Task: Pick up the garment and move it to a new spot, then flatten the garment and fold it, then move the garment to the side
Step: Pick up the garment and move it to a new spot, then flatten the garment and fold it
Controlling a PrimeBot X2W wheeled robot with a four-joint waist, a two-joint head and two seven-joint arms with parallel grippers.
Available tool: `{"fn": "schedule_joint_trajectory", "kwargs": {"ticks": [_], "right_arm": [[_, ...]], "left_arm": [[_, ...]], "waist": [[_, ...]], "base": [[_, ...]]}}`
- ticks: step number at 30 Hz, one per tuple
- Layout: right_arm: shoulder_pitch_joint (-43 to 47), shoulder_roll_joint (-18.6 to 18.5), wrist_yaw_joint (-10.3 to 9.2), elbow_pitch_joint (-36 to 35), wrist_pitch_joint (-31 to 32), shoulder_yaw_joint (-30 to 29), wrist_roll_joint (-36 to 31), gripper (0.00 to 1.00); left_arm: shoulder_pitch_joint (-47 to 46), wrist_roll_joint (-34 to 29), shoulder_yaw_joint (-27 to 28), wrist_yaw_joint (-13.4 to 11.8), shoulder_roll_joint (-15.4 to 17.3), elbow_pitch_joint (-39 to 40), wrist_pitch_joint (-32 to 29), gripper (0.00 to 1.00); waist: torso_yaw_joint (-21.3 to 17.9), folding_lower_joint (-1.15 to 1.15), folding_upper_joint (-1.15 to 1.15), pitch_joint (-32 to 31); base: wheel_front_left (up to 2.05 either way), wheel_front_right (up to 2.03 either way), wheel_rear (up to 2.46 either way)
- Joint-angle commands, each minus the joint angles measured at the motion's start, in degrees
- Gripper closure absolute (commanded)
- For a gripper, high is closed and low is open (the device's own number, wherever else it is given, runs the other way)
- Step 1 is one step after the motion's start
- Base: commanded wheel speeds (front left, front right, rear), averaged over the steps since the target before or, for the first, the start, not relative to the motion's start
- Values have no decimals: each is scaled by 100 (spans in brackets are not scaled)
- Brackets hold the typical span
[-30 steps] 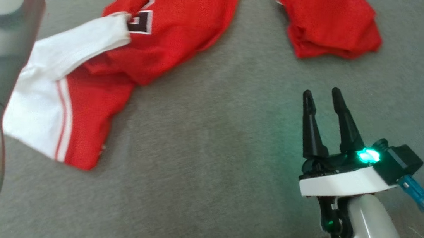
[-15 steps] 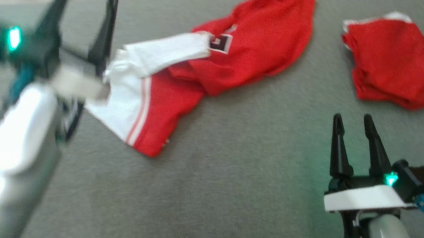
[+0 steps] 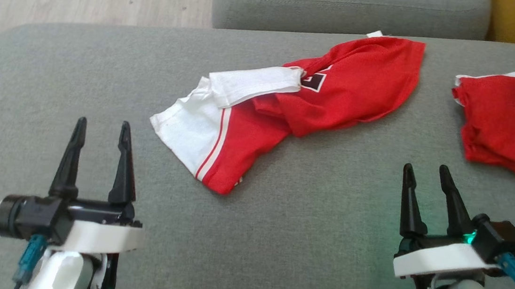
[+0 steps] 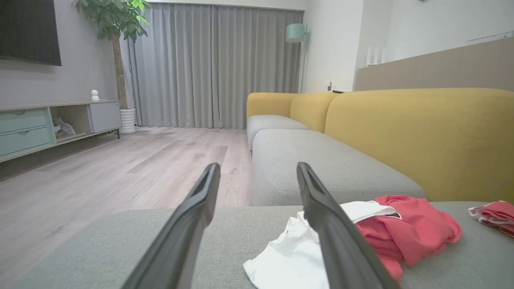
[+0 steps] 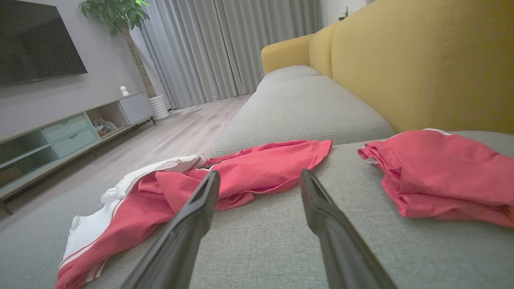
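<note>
The left pincer [image 3: 102,125] is open and holds nothing. The right pincer [image 3: 425,169] is open and empty too. Both hang over the grey sofa seat [image 3: 276,241]. The red and white garment [image 3: 338,86] lies crumpled at 2 o'clock from the left pincer, apart from it. A folded red cloth [image 3: 505,126] lies at 1 o'clock from the right pincer.

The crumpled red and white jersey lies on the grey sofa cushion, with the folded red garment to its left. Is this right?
No. The head view shows the folded red garment to the right of the jersey, not the left; both lie on the grey sofa cushion.
</note>
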State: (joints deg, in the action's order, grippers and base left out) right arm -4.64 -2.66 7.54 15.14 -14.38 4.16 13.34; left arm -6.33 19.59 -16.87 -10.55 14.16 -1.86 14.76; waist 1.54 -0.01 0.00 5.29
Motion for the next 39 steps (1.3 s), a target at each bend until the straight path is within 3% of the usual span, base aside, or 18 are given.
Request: {"fn": "schedule_joint_trajectory", "kwargs": {"ticks": [1, 11, 21, 31, 33, 34, 39], "right_arm": [[-98, -21, -5, -163, -62, 132, -86, 0], [-903, -21, -5, 345, 262, 579, -673, 0], [-2062, -21, -5, 1872, 920, 711, -975, 0], [-2645, -21, -5, 2874, 639, 444, -936, 2], [-2772, -21, -5, 3035, 538, 467, -955, 91], [-2825, -21, -5, 3112, 491, 476, -972, 100], [-2874, -21, -5, 3413, 225, 512, -900, 100]], "left_arm": [[-289, -59, 275, 29, 52, 236, 23, 0], [-488, -357, 217, 432, -277, 22, 24, 0], [-777, -542, 381, 710, -618, -188, 24, 0], [-837, -699, 561, 883, -801, -233, 24, 0], [-839, -730, 595, 909, -832, -242, 24, 0], [-840, -748, 609, 922, -845, -252, 24, 0], [-778, -815, 792, 968, -882, -301, 24, 0]], "waist": [[55, 1, 0, 32], [543, 1, 0, 411], [1149, 1, 0, 768], [1319, 1, 0, 900], [1309, 1, 0, 926], [1296, 1, 0, 928], [1028, 1, 0, 743]], "base": [[0, 0, 0], [0, 0, 0], [0, 0, 0], [0, 0, 0], [0, 0, 0], [0, 0, 0], [0, 0, 0]]}}
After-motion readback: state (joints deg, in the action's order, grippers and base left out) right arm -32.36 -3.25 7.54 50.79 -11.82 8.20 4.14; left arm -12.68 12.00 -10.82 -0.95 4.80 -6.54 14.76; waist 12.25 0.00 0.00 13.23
